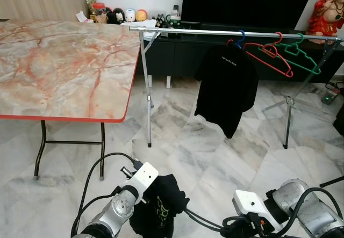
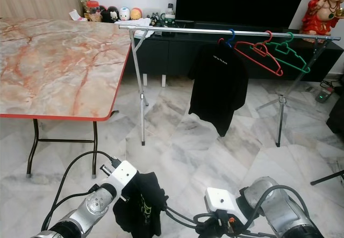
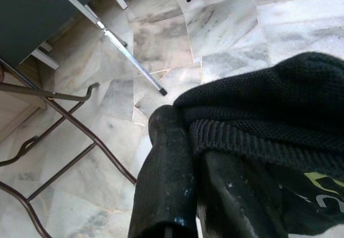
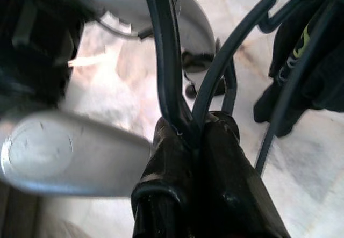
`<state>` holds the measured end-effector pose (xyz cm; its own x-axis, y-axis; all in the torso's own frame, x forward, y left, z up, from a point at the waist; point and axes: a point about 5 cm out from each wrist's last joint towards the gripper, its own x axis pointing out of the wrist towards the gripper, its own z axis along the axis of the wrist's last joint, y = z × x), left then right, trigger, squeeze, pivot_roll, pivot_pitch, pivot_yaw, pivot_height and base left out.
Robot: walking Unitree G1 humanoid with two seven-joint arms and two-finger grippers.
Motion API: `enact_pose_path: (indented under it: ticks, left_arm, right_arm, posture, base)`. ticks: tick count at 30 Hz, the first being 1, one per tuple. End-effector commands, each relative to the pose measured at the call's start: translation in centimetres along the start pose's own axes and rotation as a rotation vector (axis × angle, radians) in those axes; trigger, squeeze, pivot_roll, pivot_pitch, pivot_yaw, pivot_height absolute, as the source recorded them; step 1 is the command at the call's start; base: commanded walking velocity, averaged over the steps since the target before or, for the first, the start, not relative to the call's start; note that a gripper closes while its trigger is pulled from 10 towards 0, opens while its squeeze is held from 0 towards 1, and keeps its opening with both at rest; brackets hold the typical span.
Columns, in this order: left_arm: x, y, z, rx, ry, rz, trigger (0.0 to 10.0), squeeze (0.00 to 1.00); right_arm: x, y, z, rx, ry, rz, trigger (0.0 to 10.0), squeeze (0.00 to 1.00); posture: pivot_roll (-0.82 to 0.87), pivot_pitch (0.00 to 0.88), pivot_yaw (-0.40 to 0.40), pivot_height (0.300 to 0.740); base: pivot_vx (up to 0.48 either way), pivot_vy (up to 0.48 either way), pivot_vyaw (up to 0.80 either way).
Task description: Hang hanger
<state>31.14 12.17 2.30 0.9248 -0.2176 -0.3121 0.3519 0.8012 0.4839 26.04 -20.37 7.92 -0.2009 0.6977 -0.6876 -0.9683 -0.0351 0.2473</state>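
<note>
Left pincer (image 3: 188, 141) is pinched onto the ribbed edge of a black shirt (image 1: 158, 203), and the right pincer (image 4: 196, 130) is pressed together around the thin dark hanger (image 4: 226, 50), which runs across toward that same shirt. Both are held well above the marble floor (image 1: 204, 146), well short of the clothes rail (image 1: 215, 31), which I'll use as the landmark. So the hanger is in front of the rail, nowhere near the bar. On the rail, toward its right end, another black shirt (image 1: 226, 87) hangs from a blue hanger (image 1: 240, 38), with a red hanger (image 1: 271, 55) just beside it and a green hanger (image 1: 301, 55) next along. Left of the rail stands a marble-top desk (image 1: 59, 71) with a red edge. Behind the rail there's a dark TV (image 1: 247, 4).
</note>
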Motion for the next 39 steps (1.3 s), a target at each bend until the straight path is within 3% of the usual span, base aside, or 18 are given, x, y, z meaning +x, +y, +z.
enact_pose_path:
  ticks: [1,6,13,20,21,22,23,25,26,39]
  left_arm:
    - [-0.1,2.4,-0.8,-0.035,0.034,0.101,0.0,0.0]
    - [-0.2,2.3,-1.0,-0.033,0.043,0.099,0.0,0.0]
    - [-0.2,2.1,-1.1,-0.024,0.048,0.078,0.0,0.0]
    - [-0.4,1.1,-1.4,-0.017,0.054,-0.027,0.0,0.0]
    - [-0.6,0.7,-1.6,-0.008,0.05,-0.081,9.3,0.0]
    - [-0.7,0.5,-1.6,-0.004,0.048,-0.097,9.3,0.0]
    - [-0.8,0.4,-1.7,0.0,0.047,-0.124,10.0,0.0]
    - [-0.9,0.2,-1.8,0.024,0.036,-0.16,10.0,0.0]
    - [-0.9,0.5,-1.9,0.034,0.037,-0.16,10.0,1.0]
    - [-1.7,1.1,-3.0,0.079,0.067,-0.277,10.0,1.0]
  right_arm:
    - [0.0,0.7,-1.3,0.055,0.03,0.066,0.0,0.0]
    - [-1.1,0.1,-0.9,0.052,-0.013,0.025,0.0,0.0]
    - [-1.9,-1.9,-2.4,0.06,0.088,-0.241,0.0,0.0]
    - [-1.8,-2.4,-3.1,0.074,0.128,-0.32,0.0,0.0]
    - [-1.6,-2.6,-3.1,0.069,0.117,-0.329,0.0,0.0]
    - [-1.5,-2.7,-3.1,0.068,0.114,-0.333,0.0,0.0]
    - [-1.4,-2.8,-3.0,0.067,0.112,-0.344,0.0,0.0]
    - [-1.4,-2.9,-3.0,0.067,0.111,-0.356,0.0,0.0]
    - [-1.3,-3.2,-2.8,0.064,0.108,-0.373,0.0,0.0]
    - [-0.9,-5.1,-1.5,0.076,0.035,-0.559,0.0,0.0]
  posture:
    - [-0.01,0.06,-0.055,0.74]
    - [-0.02,0.056,-0.055,0.74]
    - [-0.02,0.052,-0.054,0.74]
    - [-0.01,0.053,-0.052,0.74]
    - [-0.01,0.056,-0.053,0.74]
    - [-0.01,0.056,-0.053,0.74]
    - [-0.01,0.058,-0.054,0.74]
    - [-0.01,0.058,-0.054,0.74]
    - [-0.01,0.063,-0.056,0.74]
    - [0.0,0.069,-0.057,0.74]
  base:
    - [0.0,0.0,0.0]
    - [0.0,0.0,0.0]
    - [0.0,0.0,0.0]
    - [0.0,0.0,0.0]
    - [0.0,0.0,0.0]
    - [0.0,0.0,0.0]
    - [0.0,0.0,0.0]
    - [0.0,0.0,0.0]
    - [0.0,0.0,0.0]
    - [0.0,0.0,0.0]
